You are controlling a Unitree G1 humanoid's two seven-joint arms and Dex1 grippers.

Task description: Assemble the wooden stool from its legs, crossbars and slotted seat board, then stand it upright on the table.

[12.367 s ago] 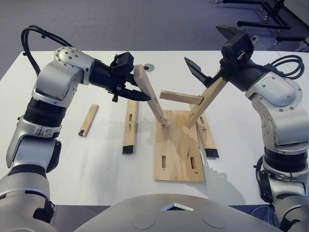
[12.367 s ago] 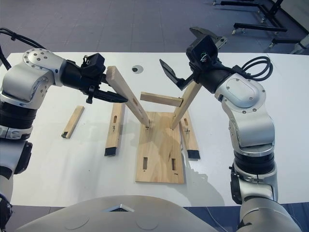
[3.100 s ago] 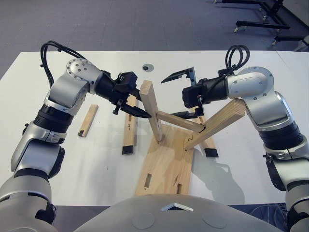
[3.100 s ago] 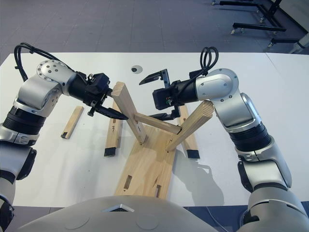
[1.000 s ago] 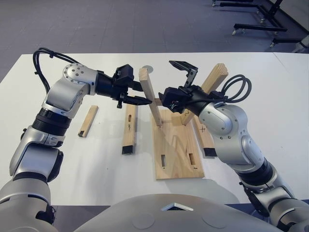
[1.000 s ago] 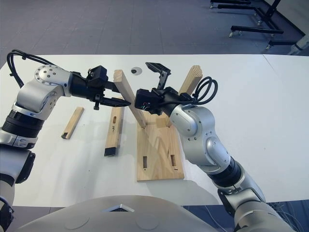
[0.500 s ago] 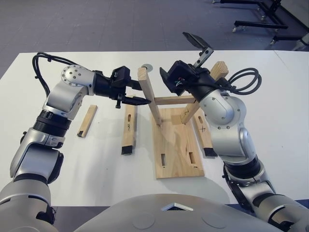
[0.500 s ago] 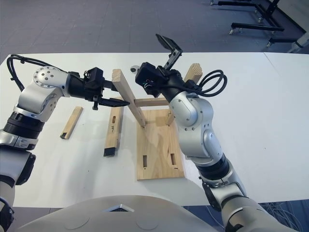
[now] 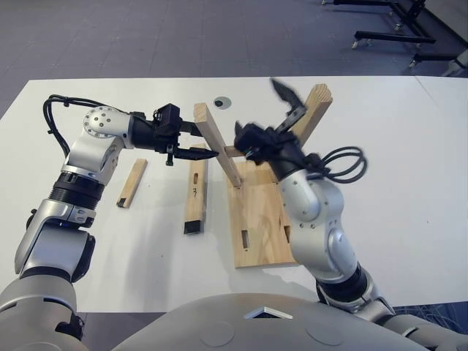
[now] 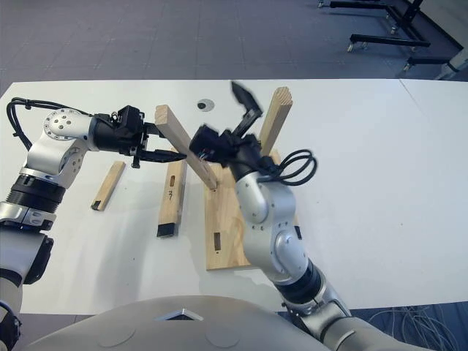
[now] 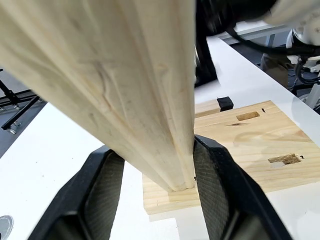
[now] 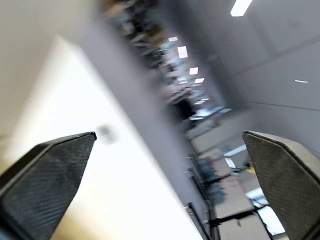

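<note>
While my left pincer is clamped tight across the upper half of one leg, that leg stands tilted with its foot at the far end of the slotted seat board, which lies flat on the table. My right pincer is spread wide with nothing between its fingers, held above the board between that leg and a second tilted leg. One loose leg lies just left of the board, and a short crossbar lies farther left.
</note>
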